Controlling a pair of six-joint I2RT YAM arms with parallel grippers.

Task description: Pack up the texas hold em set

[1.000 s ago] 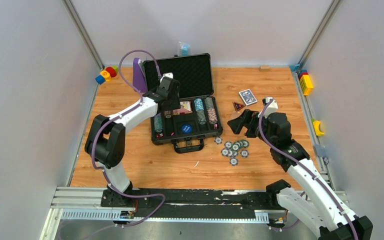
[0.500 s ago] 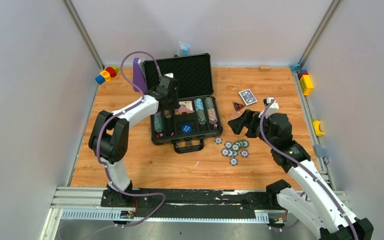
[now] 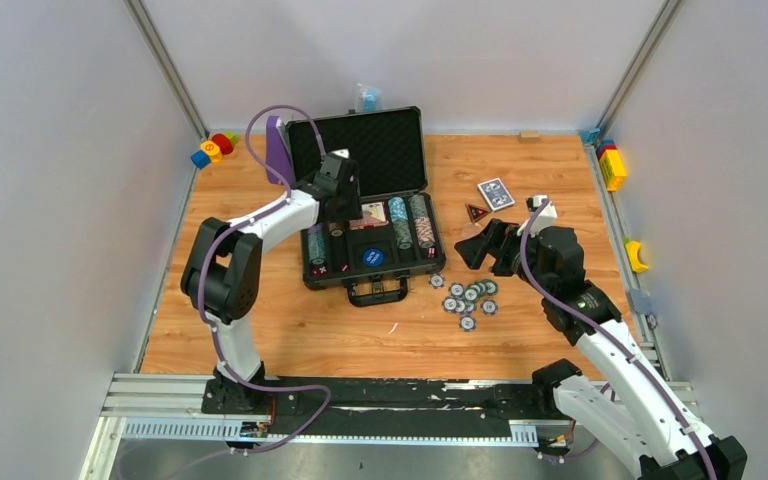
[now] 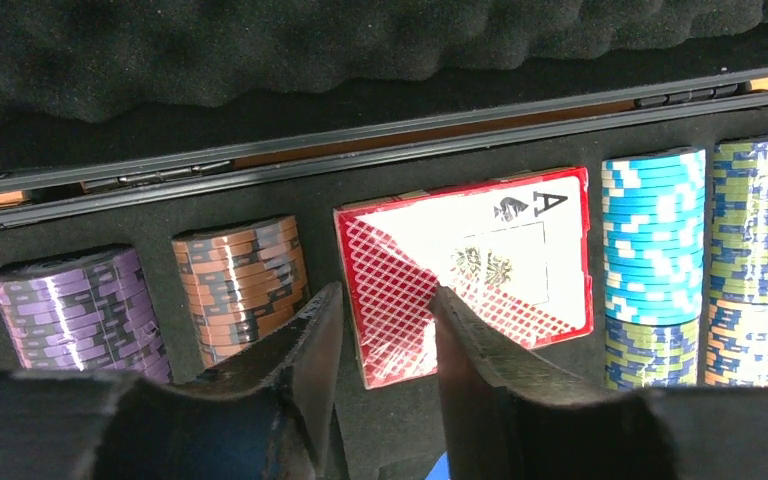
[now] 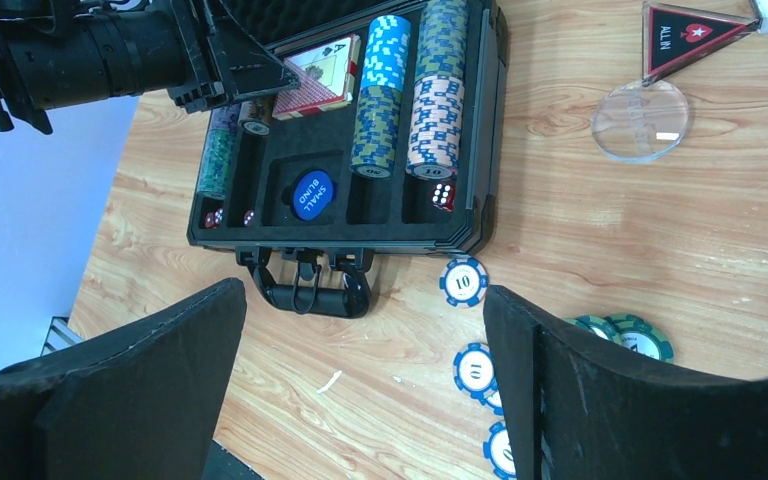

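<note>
The dark grey briefcase [image 3: 370, 145] lies open mid-desk [image 3: 550, 180] toward the far edge. Its lid stands up, showing dimpled black foam. The tray holds striped chip rows [image 4: 650, 240] and a red-backed card deck [image 4: 480, 260], with loose chips [image 3: 470, 297] just off its near right corner. The left pincer [image 4: 385, 293] hangs part-open over the deck, gripping nothing; the right pincer [image 5: 362, 300] gapes wide, empty.

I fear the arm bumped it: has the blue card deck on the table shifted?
No. The blue card deck lies where it did, same gap right of the open case.
</note>
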